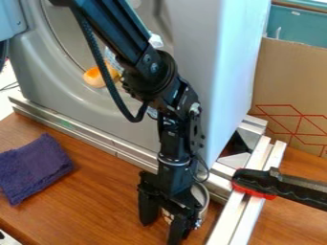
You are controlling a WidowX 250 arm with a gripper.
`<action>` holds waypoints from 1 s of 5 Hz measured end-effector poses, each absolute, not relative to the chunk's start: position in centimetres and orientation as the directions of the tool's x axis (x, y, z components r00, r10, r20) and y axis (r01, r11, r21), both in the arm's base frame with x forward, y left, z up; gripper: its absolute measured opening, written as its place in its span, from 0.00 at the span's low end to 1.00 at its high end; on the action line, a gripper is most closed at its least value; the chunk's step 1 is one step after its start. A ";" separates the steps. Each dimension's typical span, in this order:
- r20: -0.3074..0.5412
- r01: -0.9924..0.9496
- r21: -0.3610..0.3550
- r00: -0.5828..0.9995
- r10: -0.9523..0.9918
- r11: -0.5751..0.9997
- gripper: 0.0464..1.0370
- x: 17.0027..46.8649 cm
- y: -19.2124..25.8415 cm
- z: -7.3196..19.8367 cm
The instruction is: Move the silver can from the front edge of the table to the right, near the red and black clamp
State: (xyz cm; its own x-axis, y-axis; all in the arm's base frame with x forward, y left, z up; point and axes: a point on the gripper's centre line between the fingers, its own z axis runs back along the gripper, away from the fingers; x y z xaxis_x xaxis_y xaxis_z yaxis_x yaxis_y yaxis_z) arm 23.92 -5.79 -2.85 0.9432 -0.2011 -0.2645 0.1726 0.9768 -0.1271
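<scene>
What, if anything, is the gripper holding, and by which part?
Nothing appears held: the gripper is open, with the can partly hidden behind it.

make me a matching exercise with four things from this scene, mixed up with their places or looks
1. cloth
2. clamp
3. cardboard box
4. gripper

A. marked with red lines
B. close by the can
C. purple, lying on the wooden table
D. black and red, on the metal rails

Right pairs: 1-C, 2-D, 3-A, 4-B
</scene>
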 end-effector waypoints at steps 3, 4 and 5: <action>-0.221 0.229 -0.054 0.946 -0.236 0.972 0.96 19.2 -3.8 1.9; -0.179 0.276 0.001 0.946 -0.271 0.961 0.96 17.8 -1.9 3.6; -0.185 0.296 0.061 0.942 -0.280 0.953 0.96 15.9 1.3 4.6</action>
